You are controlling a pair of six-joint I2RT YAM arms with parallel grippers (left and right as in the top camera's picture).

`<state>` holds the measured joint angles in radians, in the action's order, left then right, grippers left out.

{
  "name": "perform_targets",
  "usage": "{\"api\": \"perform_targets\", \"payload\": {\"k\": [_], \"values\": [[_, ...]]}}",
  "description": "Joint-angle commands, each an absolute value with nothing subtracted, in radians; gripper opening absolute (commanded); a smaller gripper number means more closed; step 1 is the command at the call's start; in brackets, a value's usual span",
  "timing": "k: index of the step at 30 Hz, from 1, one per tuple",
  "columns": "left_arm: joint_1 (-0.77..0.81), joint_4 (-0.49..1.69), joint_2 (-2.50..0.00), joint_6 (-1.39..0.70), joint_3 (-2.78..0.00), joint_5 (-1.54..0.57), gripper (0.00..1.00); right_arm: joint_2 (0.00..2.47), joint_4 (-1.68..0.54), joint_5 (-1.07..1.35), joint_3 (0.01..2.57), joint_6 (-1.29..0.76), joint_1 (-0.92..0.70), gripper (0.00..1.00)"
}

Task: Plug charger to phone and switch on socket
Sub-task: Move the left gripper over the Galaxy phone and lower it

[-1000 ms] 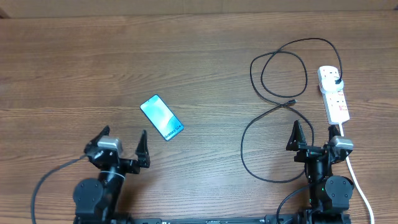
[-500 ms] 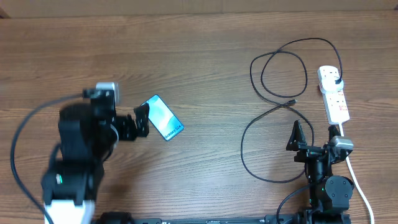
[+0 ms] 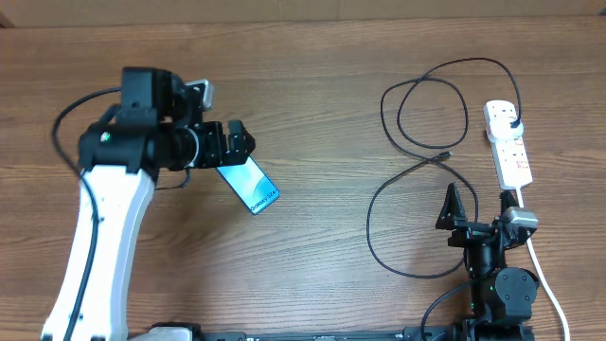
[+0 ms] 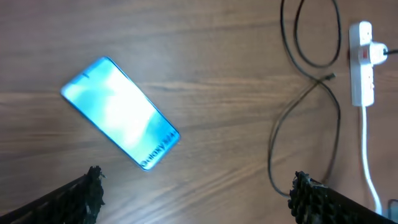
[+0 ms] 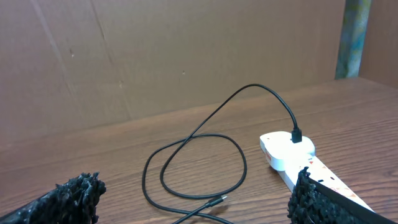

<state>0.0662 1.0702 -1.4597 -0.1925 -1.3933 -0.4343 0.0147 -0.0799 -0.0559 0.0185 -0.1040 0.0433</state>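
Between its two black fingers the left claw [image 4: 198,185] is standing spread wide and pinching nothing, hovering over the brown wooden table [image 3: 312,85]. Just ahead of that claw, nearer the finger at the left of the wrist view, the slim rectangular phone [image 4: 121,121] with the light blue-teal screen is lying flat and face up, apart from both fingers. From overhead the claw is hanging over the phone's upper corner.

Well off to the claw's right, the long thin black charger cable [image 5: 252,86] is lying in loose loops. Its small connector tip [image 3: 445,153] is resting free on the wood, well apart from the phone. Beyond the loops, farthest from the left claw, the narrow white power strip [image 3: 512,156] is lying with the cable's black plug [image 3: 512,124] already sitting in a white charger adapter on its far end outlet. The right claw [image 3: 476,204] is waiting beside the strip's near end, likewise spread and gripping nothing, with the connector tip a short way ahead of it.

By my reading, only the mains end of the job is looking done. The phone is not being gripped and the connector is not meeting it. Whether the strip's red-marked switch is on cannot be told. Bringing tip and phone together, seating the tip and pressing the switch all appear to be remaining.
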Motion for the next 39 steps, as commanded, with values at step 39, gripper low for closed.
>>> {"api": "perform_targets", "payload": {"k": [39], "values": [[0.212, 1.184, -1.978, -0.886, -1.554, -0.058, 1.00, 0.004, -0.076, -0.057, 0.007, -0.096, 0.040, 1.00]]}}
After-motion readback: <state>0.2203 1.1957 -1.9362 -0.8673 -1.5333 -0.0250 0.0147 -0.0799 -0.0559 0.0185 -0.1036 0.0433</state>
